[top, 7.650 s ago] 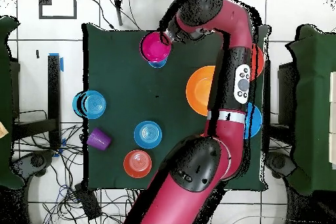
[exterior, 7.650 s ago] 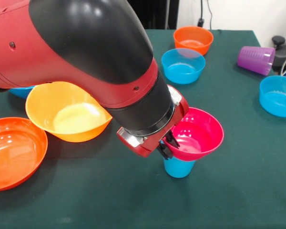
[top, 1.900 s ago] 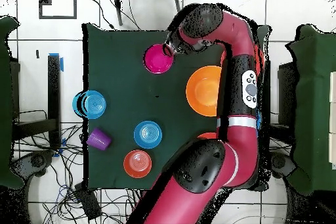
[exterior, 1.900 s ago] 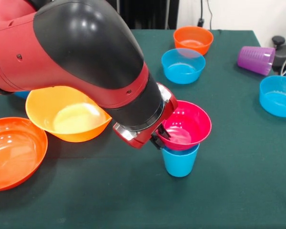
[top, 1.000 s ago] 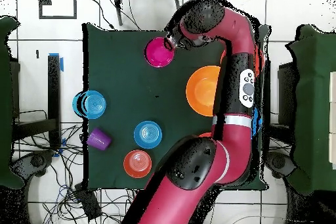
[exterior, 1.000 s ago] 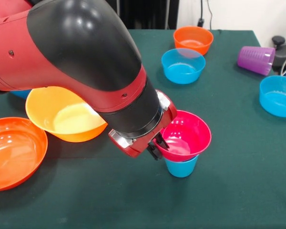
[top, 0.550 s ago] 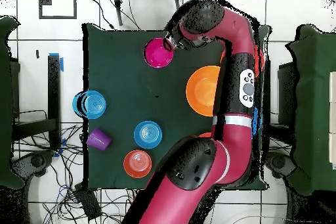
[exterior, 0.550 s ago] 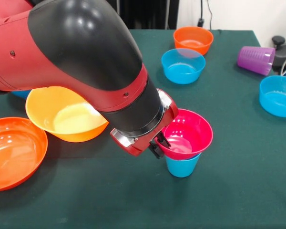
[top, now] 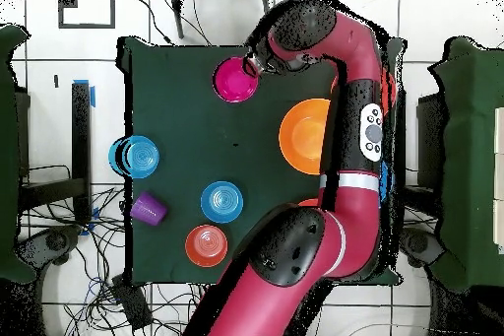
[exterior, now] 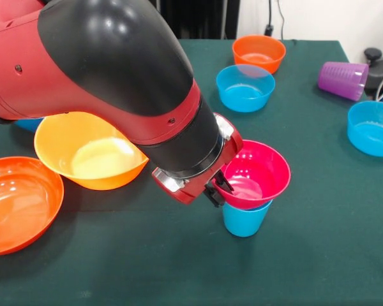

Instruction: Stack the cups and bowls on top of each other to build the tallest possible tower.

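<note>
Green tablecloth (exterior: pixel 319 255); claw (exterior: pixel 218 189) apparently pinching pink bowl (exterior: pixel 258 175) rim, bowl hiding most of blue cup (exterior: pixel 244 220).

Pink bowl (exterior: pixel 255 178) sits tilted atop upright blue cup (exterior: pixel 244 220).

The bowls, such as the magenta-pink bowl (exterior: pixel 255 175) and large yellow-orange bowl (exterior: pixel 89 150), are glossy smooth plastic. The purple cup (exterior: pixel 343 80) looks translucent plastic. The dark green tablecloth (exterior: pixel 179 261) is matt fabric. The arm's shell (exterior: pixel 108 70) shines.
</note>
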Robot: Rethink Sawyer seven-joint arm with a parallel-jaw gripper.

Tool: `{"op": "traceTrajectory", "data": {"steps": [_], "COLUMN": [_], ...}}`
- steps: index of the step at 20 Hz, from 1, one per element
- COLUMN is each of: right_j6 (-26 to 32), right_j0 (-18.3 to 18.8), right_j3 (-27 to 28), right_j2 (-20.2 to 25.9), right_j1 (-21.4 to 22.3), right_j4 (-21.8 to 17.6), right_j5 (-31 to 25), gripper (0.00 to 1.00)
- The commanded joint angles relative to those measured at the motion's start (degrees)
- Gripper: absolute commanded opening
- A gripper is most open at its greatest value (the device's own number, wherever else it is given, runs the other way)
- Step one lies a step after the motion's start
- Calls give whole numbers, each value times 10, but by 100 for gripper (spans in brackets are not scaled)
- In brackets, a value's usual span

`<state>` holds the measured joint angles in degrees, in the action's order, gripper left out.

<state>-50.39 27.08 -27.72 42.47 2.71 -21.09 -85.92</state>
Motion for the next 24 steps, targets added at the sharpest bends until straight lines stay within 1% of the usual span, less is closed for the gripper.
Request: {"op": "traceTrajectory", "data": {"steps": [1,2,3,4,11,18,24], "right_j6": [-74,-75,-75,-76,-72,-81,-79], "right_j0": [-6,-10,-11,-7,-7,-6,-11], "right_j3": [-58,-46,-46,-58,-58,-77,-74], "right_j2": [-34,-31,-32,-35,-36,-41,-43], "right_j1": [6,2,2,5,3,8,5], "right_j4": [2,0,1,4,5,14,22], "right_j5": [18,11,11,19,17,32,37], "gripper": [0,0,0,0,0,0,0]}}
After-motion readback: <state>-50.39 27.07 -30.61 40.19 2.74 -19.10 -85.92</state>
